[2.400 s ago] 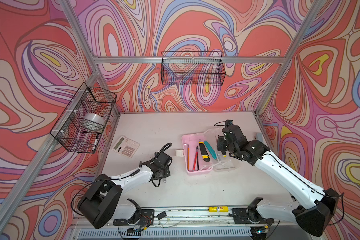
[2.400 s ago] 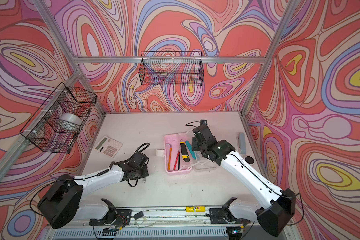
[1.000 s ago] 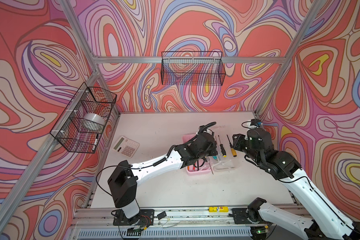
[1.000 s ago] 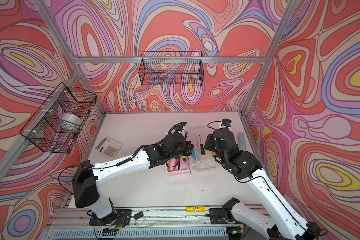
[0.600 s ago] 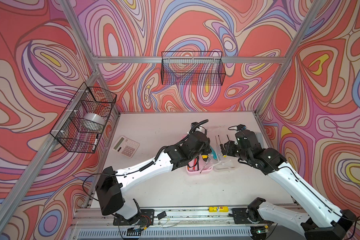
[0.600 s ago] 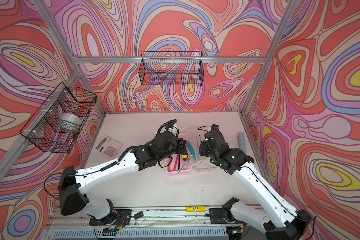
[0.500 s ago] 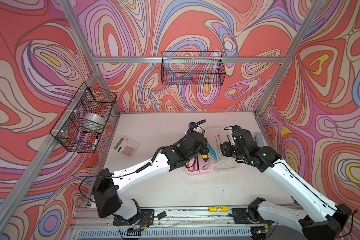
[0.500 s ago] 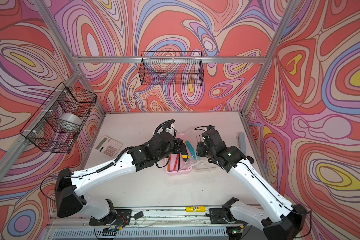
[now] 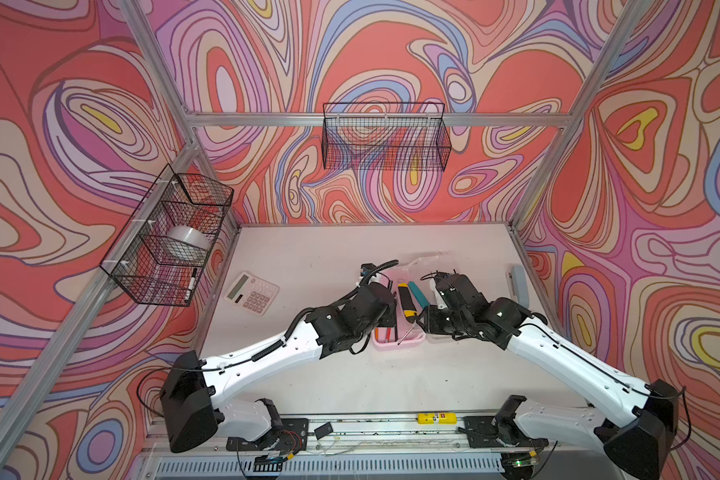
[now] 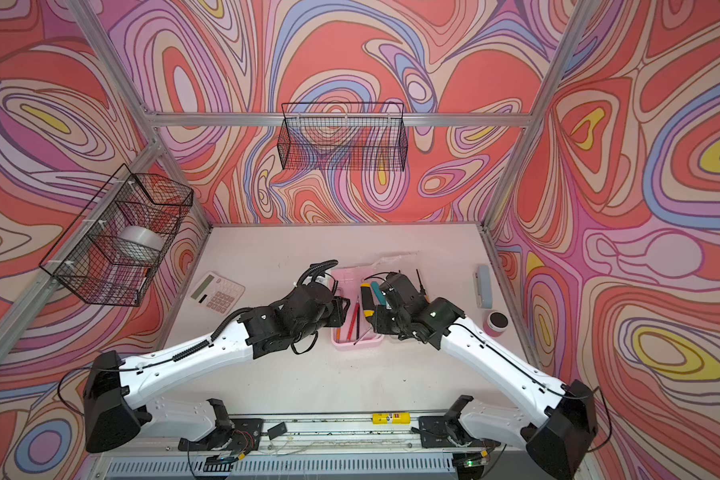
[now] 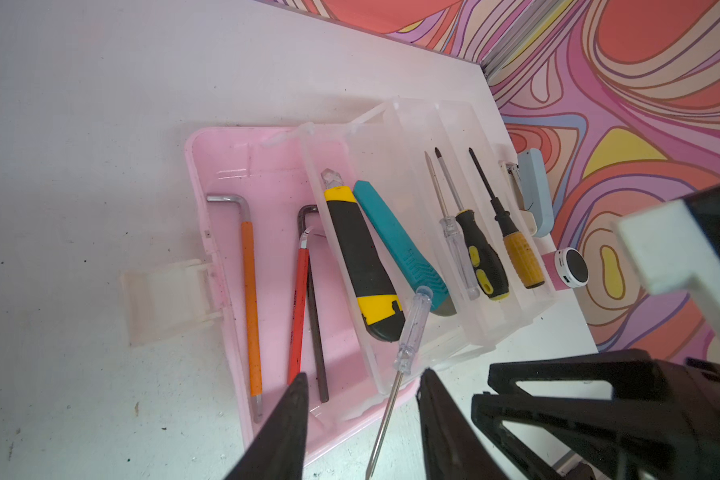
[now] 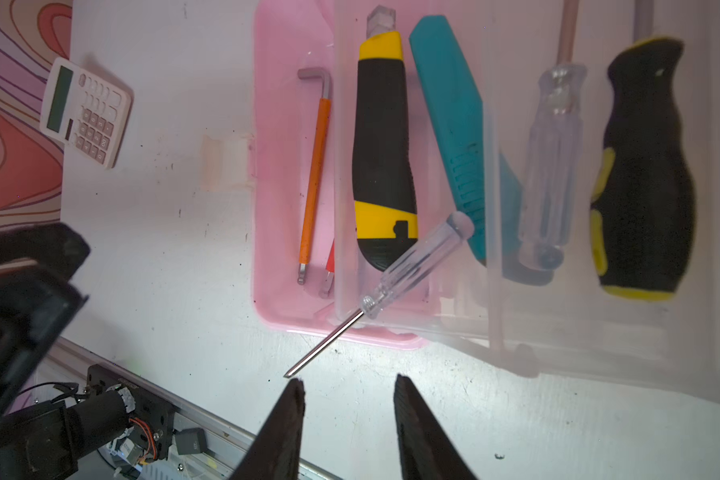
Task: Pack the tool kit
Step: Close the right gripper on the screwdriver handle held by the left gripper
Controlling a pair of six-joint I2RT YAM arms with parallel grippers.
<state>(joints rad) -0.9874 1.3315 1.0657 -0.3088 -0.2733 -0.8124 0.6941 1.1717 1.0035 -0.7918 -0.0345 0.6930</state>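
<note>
The tool kit is a pink box (image 9: 395, 343) (image 11: 275, 187) (image 12: 275, 124) with a clear divided tray (image 11: 412, 137) lying partly over it. Hex keys with orange (image 11: 248, 299) and red (image 11: 298, 311) sleeves lie in the pink part. A yellow-black knife (image 11: 360, 249) and a teal knife (image 11: 395, 237) lie in the tray, beside three screwdrivers (image 11: 483, 257). A clear-handled screwdriver (image 11: 410, 328) (image 12: 416, 257) (image 10: 362, 334) rests tilted across the near rim, its shaft sticking out. My left gripper (image 11: 363, 372) (image 9: 389, 311) is open and empty, above and to the left of that screwdriver. My right gripper (image 12: 348, 378) (image 9: 422, 320) is open and empty, just off the shaft's tip.
A white calculator (image 9: 251, 293) (image 12: 86, 112) lies at the left of the table. A grey-blue stapler (image 9: 518, 284) (image 11: 535, 187) and a small pink round thing (image 10: 495, 323) sit at the right edge. Wire baskets hang on the back wall (image 9: 385, 141) and the left wall (image 9: 171, 237).
My left gripper has opened and let go of the clear-handled screwdriver, which now lies across the box's near rim. My right arm has swung in from the back right to the box's near right corner.
</note>
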